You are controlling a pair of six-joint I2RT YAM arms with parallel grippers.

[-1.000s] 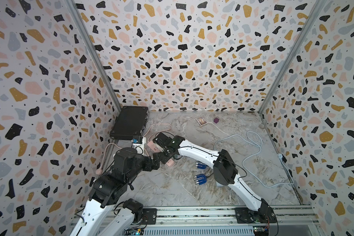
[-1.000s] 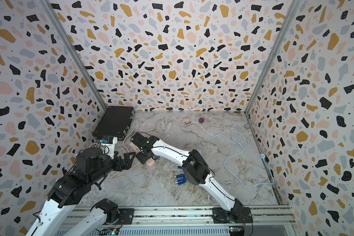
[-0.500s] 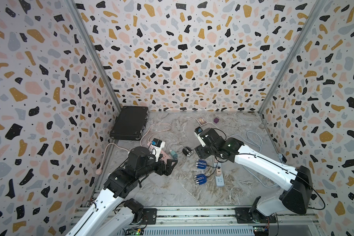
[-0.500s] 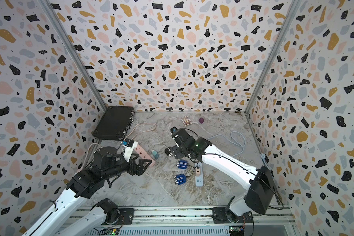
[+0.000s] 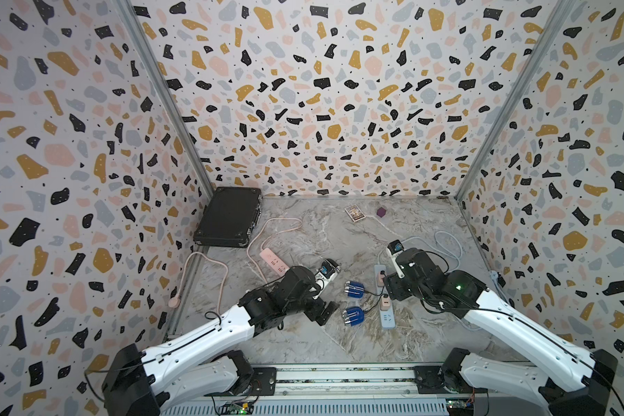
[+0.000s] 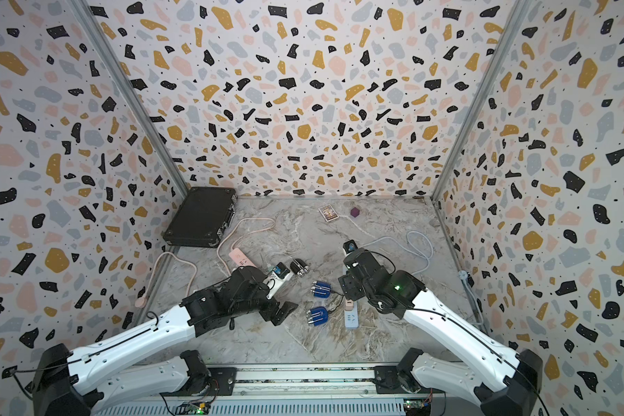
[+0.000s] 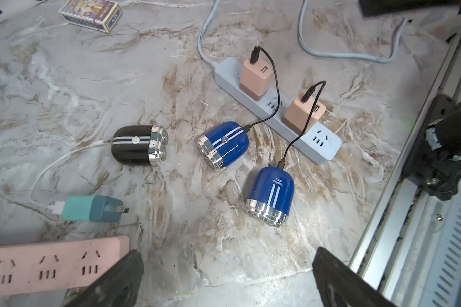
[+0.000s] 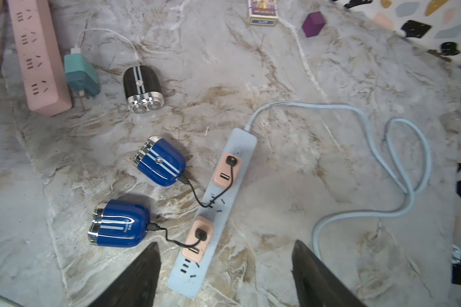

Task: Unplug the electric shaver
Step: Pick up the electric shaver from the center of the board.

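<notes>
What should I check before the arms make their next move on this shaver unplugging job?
1. Left end effector open and empty: ok.
2. Right end effector open and empty: ok.
3. Black shaver unplugged: ok. Its teal adapter lies beside the pink strip, prongs bare.
4. Blue shavers unplugged, if they are meant too: not ok. Both peach adapters sit in the blue strip.
5. Right end effector's height above those adapters: ok, well clear.
</notes>
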